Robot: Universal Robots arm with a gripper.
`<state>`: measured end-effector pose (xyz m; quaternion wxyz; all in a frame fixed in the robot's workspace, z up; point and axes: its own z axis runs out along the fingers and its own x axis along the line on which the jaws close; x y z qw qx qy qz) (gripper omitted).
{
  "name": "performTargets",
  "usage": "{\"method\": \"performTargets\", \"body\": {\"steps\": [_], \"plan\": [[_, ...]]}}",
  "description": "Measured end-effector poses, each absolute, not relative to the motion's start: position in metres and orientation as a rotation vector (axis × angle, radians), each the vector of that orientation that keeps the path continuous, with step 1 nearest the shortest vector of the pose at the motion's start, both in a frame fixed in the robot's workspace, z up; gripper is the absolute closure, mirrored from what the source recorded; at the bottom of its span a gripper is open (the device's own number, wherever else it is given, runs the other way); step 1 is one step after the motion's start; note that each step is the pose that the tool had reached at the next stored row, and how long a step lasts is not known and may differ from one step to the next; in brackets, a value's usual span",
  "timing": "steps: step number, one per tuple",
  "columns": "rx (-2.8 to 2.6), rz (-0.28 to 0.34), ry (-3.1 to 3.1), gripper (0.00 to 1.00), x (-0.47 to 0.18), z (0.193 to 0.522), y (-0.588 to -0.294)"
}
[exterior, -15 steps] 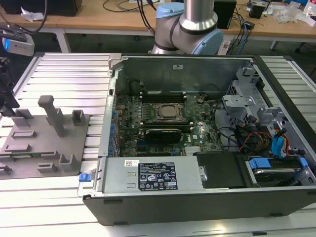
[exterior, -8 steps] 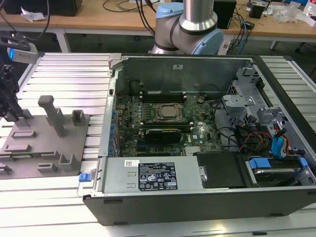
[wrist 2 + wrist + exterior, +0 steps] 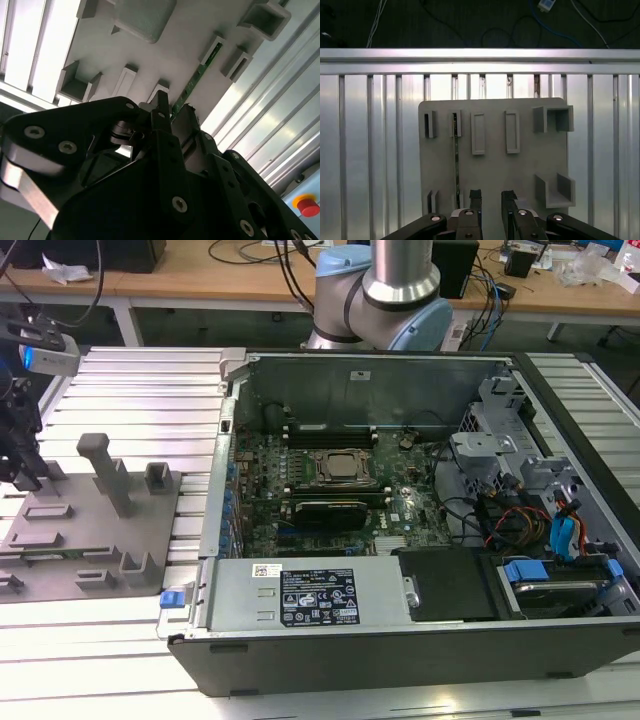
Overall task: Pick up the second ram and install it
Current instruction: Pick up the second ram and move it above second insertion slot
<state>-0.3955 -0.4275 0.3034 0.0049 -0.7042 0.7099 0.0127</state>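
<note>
The second ram (image 3: pixel 456 160) is a thin green stick standing on edge between small posts of the grey fixture tray (image 3: pixel 530 165). In the second wrist view the second ram (image 3: pixel 197 80) runs away from the fingertips along the tray (image 3: pixel 165 55). My gripper (image 3: pixel 491 202) hangs above the tray's near end, open, with nothing between its black fingers (image 3: pixel 476 200). The stick lies just to the side of one finger, not in the gap. In the exterior view my gripper (image 3: pixel 25 475) is at the far left, over the tray (image 3: pixel 90 540).
An open computer case (image 3: pixel 400 490) takes up the exterior view's middle and right, with the motherboard, processor socket (image 3: pixel 340 468) and black memory slots (image 3: pixel 330 435) inside. A tall post (image 3: pixel 105 470) rises from the tray. Ribbed aluminium table (image 3: pixel 150 390) lies all around.
</note>
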Motion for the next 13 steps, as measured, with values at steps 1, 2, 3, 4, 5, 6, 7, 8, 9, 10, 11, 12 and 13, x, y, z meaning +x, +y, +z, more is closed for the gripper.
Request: {"method": "performTargets", "body": {"steps": [1,2,3,4,5,6,7,8,9,10,11,12,13], "plan": [[-2.206,0.040,2.223,0.70,-0.396,0.302,-0.429],[-2.207,0.040,2.222,0.70,-0.396,0.301,-0.430],[-2.207,0.040,2.221,0.70,-0.396,0.300,-0.430],[-2.208,0.040,2.221,0.70,-0.396,0.299,-0.431],[-2.208,0.040,2.221,0.70,-0.396,0.299,-0.431],[-2.208,0.040,2.221,0.70,-0.396,0.299,-0.431],[-2.208,0.040,2.221,0.70,-0.396,0.298,-0.431],[-2.208,0.040,2.221,0.70,-0.396,0.297,-0.431],[-2.208,0.040,2.221,0.70,-0.396,0.296,-0.432],[-2.208,0.040,2.221,0.70,-0.396,0.295,-0.432],[-2.208,0.040,2.221,0.70,-0.396,0.293,-0.432],[-2.208,0.040,2.221,0.70,-0.396,0.293,-0.432],[-2.208,0.040,2.221,0.70,-0.396,0.292,-0.432]]}}
